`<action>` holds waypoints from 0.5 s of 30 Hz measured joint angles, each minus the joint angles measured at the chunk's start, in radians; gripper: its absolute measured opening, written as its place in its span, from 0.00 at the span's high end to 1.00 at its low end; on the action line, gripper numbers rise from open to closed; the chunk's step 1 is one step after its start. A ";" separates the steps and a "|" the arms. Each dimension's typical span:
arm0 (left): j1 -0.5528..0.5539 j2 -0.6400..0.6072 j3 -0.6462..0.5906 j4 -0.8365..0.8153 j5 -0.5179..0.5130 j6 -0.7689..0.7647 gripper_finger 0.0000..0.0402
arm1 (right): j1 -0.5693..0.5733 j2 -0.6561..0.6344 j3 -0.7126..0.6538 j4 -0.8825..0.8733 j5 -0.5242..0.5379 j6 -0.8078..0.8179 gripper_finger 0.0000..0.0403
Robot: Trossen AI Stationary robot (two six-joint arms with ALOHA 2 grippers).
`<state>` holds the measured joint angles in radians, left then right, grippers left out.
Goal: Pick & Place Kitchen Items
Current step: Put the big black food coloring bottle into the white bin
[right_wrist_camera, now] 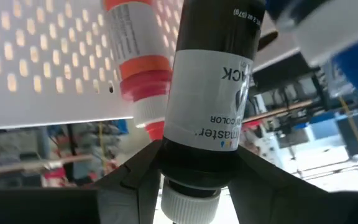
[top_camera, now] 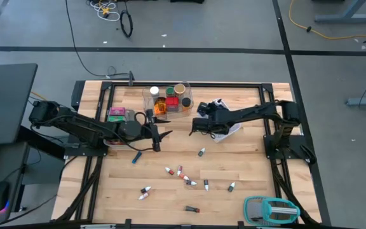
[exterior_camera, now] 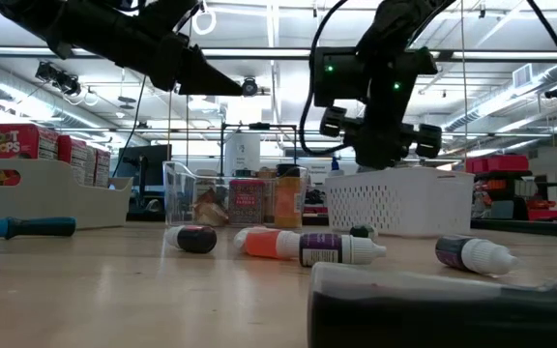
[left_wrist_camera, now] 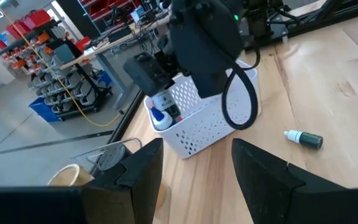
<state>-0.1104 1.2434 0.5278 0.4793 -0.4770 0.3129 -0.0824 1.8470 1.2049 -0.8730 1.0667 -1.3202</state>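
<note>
My right gripper (top_camera: 199, 125) hangs over the near-left rim of the white mesh basket (top_camera: 229, 130), shut on a black vial with a white label (right_wrist_camera: 205, 118). An orange vial (right_wrist_camera: 135, 56) and a blue-capped bottle (left_wrist_camera: 158, 116) lie in the basket. My left gripper (left_wrist_camera: 197, 168) stands open above the table's middle left (top_camera: 156, 137), with nothing between its fingers. Several small vials (top_camera: 189, 181) lie on their sides on the wood, and one white-capped dark green vial (left_wrist_camera: 304, 138) lies near the basket. My right gripper pinches the black vial between its two fingers at the lower body just above the white cap (right_wrist_camera: 194, 163). The vial lies along the fingers, cap end toward the wrist, base pointing away. It is lifted clear of the table, beside the basket's mesh wall (right_wrist_camera: 42, 62).
A clear tray (top_camera: 150, 95) with jars stands at the far middle. A grey bin (exterior_camera: 46, 198) with boxes stands at the left. A blue bottle (top_camera: 136, 157) lies near my left gripper. A teal-and-grey gadget (top_camera: 272, 208) sits at the near right corner.
</note>
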 joint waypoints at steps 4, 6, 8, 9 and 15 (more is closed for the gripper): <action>0.000 0.000 0.000 -0.008 0.000 -0.011 0.50 | -0.001 0.017 0.000 -0.006 -0.008 -0.098 0.59; 0.000 0.000 0.000 -0.016 0.000 -0.016 0.50 | -0.001 0.020 0.000 0.004 -0.025 -0.156 0.59; 0.000 0.000 0.000 -0.020 0.000 -0.031 0.50 | -0.002 0.023 0.000 0.018 -0.035 -0.189 0.59; 0.000 0.000 0.000 -0.018 0.000 -0.041 0.50 | -0.002 0.023 0.000 0.036 -0.035 -0.199 0.59; 0.000 0.000 0.000 -0.018 0.005 -0.049 0.50 | -0.005 0.023 0.000 0.145 -0.042 -0.170 0.56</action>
<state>-0.1104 1.2434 0.5278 0.4612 -0.4724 0.2635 -0.0873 1.8702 1.2049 -0.7278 1.0243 -1.4902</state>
